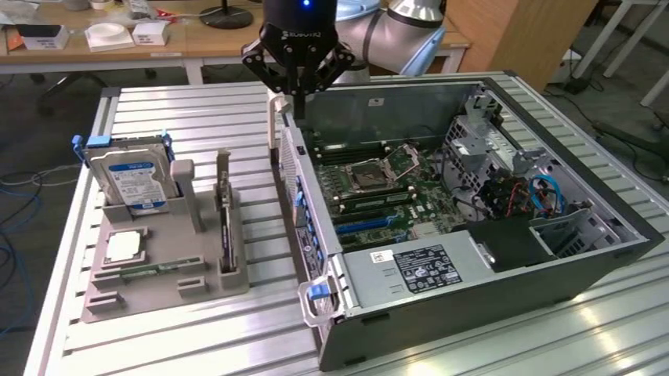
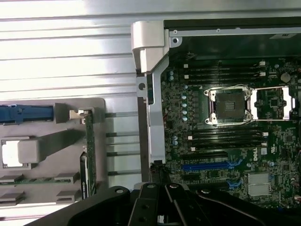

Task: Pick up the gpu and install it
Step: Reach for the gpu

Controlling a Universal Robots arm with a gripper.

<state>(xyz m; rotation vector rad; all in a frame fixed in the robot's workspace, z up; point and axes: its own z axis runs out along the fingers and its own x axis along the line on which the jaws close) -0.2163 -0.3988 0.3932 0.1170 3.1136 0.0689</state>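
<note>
The gpu stands on its edge in a slot of the grey holder toward the bench edge on the exterior view's left, just beside the open computer case. It is well apart from my tool, and nothing grips it. My tool hangs toward the bench's far edge, above the case wall that faces the holder, with its fingers clenched together, holding nothing and touching nothing that I can see.
</note>
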